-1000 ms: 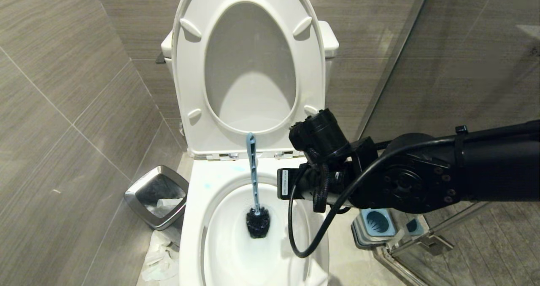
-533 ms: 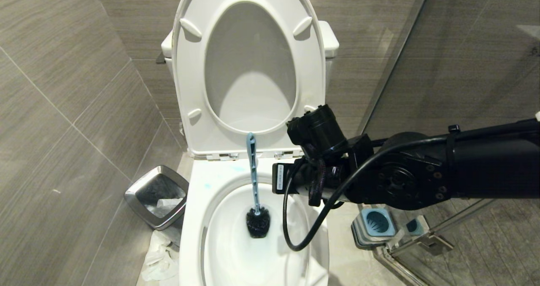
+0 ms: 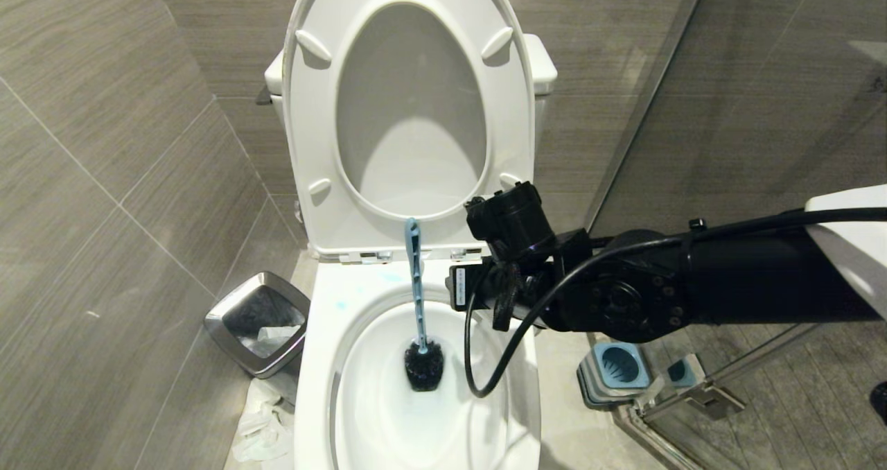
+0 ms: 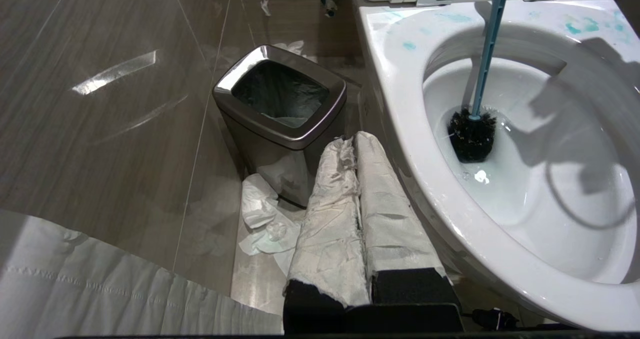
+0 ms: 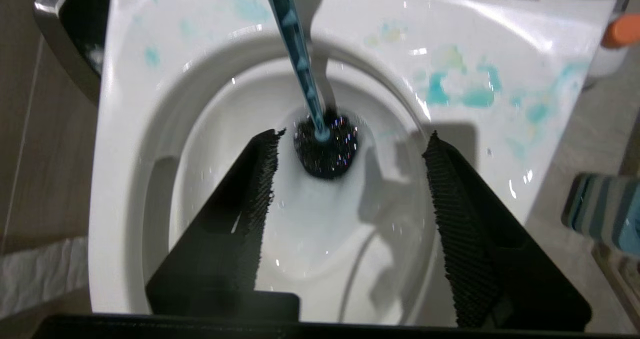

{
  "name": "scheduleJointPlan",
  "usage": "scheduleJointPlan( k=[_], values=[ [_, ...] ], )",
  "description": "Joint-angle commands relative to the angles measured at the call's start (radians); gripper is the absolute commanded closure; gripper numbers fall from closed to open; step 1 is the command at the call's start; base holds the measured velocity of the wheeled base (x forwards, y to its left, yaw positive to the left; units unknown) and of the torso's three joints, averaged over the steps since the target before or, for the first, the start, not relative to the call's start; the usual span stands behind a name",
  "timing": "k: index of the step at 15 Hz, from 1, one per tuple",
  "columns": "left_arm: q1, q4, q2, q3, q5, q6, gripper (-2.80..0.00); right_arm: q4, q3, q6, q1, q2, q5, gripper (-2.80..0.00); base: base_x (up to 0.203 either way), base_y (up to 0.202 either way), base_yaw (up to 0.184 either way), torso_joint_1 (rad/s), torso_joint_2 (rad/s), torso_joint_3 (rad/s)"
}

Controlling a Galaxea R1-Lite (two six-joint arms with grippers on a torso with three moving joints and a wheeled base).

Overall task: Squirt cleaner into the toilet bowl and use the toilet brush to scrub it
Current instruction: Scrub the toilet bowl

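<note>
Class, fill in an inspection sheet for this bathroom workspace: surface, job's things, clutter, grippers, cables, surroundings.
Surface: white ceramic toilet bowl, blue-green smears on its rim, seat and lid up.
Job's things: blue-grey toilet brush stands free in the bowl, black bristle head down; white orange-capped cleaner bottle beside the bowl.
Clutter: crumpled white tissue on the floor.
Grippers: right gripper above the bowl, jaws open, empty; left gripper low beside the bowl, jaws shut.
Cables: black cable loops over the bowl.
Surroundings: square steel bin, blue-and-grey brush base, grey tiles, glass partition.
</note>
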Motion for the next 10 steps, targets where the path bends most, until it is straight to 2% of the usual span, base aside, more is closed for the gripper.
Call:
scheduleJointPlan(
  k=[1, 3, 4, 10],
  values=[
    [0.0, 0.0, 0.001, 0.002, 0.0, 0.001, 0.0, -0.187, 0.009, -0.03, 0.0, 0.072, -0.011, -2.8, 0.0, 0.0, 0.0, 0.0, 0.0, 0.0],
    [0.0, 0.0, 0.001, 0.002, 0.0, 0.0, 0.0, -0.367, 0.01, -0.102, 0.0, 0.132, -0.012, -2.8, 0.0, 0.0, 0.0, 0.0, 0.0, 0.0],
    [0.0, 0.0, 0.001, 0.002, 0.0, 0.0, 0.0, -0.41, 0.01, -0.129, 0.001, 0.148, -0.007, -2.8, 0.0, 0.0, 0.0, 0.0, 0.0, 0.0],
    [0.0, 0.0, 0.001, 0.002, 0.0, 0.001, 0.0, -0.416, -0.069, -0.134, 0.006, 0.223, -0.006, -2.8, 0.0, 0.0, 0.0, 0.0, 0.0, 0.0]
  ],
)
